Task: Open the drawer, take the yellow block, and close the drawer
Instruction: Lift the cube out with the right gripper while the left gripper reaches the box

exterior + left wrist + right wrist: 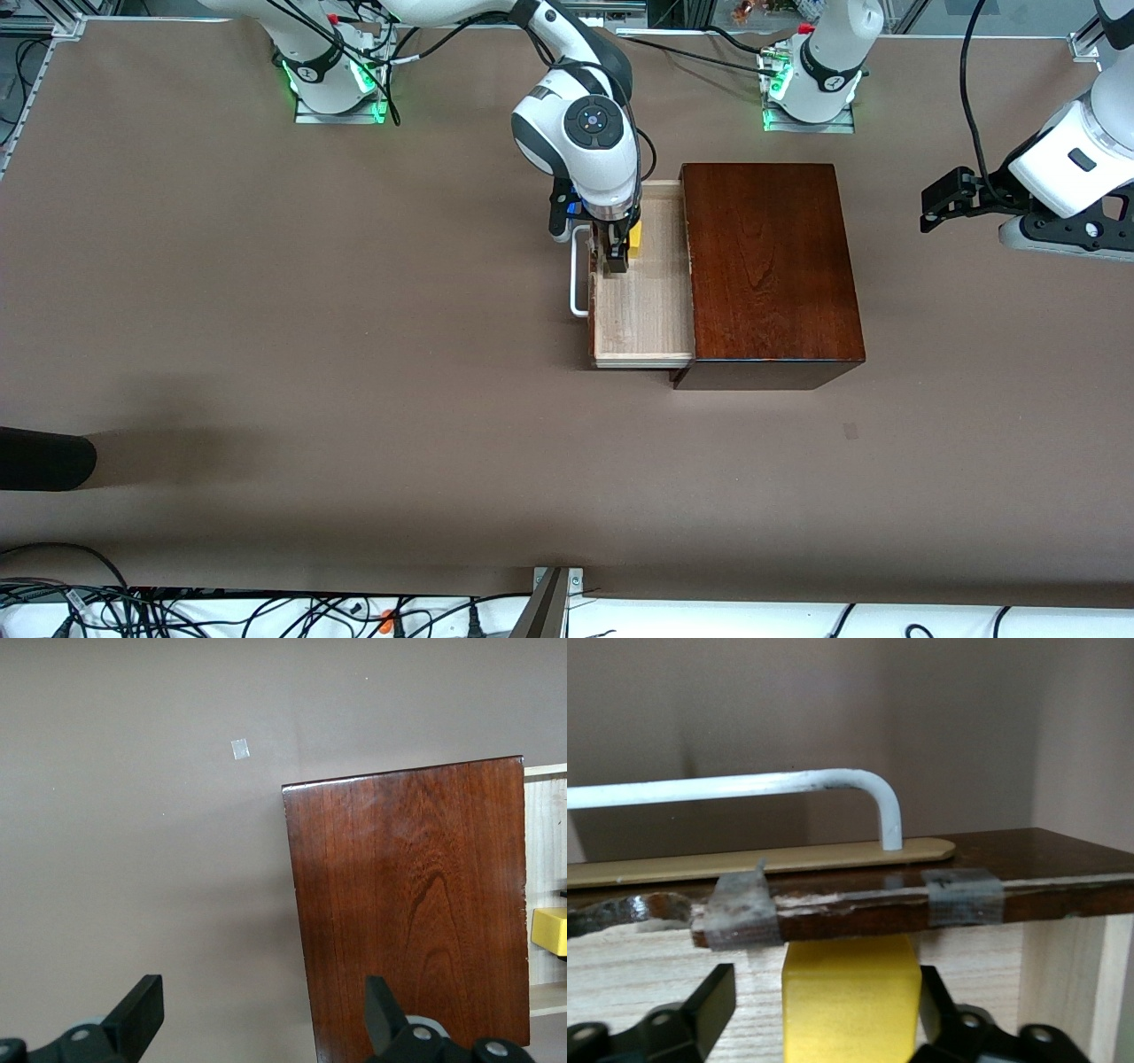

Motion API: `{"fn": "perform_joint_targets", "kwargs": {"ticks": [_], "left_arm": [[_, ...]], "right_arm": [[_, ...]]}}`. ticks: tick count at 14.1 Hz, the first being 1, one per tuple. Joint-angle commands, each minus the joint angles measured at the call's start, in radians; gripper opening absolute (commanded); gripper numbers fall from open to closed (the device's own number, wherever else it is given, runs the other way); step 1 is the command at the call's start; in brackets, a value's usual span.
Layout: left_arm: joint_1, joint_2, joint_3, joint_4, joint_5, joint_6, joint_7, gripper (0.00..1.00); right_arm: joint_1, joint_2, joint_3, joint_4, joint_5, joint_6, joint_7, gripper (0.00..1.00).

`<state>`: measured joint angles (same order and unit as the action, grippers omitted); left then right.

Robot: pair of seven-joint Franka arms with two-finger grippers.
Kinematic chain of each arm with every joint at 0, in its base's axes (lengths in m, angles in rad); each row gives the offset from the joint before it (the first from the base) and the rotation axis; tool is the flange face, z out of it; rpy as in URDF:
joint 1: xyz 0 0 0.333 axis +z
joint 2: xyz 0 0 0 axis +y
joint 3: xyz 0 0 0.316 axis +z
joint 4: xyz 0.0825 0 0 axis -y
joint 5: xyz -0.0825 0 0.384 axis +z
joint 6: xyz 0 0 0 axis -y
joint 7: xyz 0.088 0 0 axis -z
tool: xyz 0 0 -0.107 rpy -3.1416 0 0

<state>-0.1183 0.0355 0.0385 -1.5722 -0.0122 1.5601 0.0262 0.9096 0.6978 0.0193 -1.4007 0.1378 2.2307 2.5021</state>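
The desk [266,354] is covered in plain brown. The right arm comes from its base at the top of the front view and reaches down into the open drawer [642,310]. The drawer is pulled out of the dark wooden box [771,266] toward the right arm's end of the desk, its pale wood floor showing and its white handle [578,275] on the outer front.

The right gripper [620,252] is down inside the drawer, close to the drawer front. Its fingers [709,1005] stand one on each side of the yellow block [635,239]. In the right wrist view the block [849,997] fills the space between them, with one finger at its edge and a slim gap at the other, so the gripper is around the block, and I cannot tell that it is clamped. The block sits in the drawer's end farther from the front camera.

The left gripper [939,199] hangs over the left arm's end of the desk, waiting, its fingers [137,1005] spread apart with nothing between them.
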Motion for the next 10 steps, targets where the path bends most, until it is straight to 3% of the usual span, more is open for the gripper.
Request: {"fn": "perform_joint_targets", "kwargs": {"ticks": [1, 10], "left_arm": [[-0.006, -0.005, 0.001, 0.012, 0.02, -0.006, 0.004, 1.0], [-0.006, -0.005, 0.001, 0.014, 0.009, -0.003, 0.008, 1.0]], "right_arm": [[0.005, 0.0, -0.005, 0.009, -0.015, 0.007, 0.006, 0.21], [-0.043, -0.133, -0.009, 0.085, 0.003, -0.117, -0.025, 0.21]]}}
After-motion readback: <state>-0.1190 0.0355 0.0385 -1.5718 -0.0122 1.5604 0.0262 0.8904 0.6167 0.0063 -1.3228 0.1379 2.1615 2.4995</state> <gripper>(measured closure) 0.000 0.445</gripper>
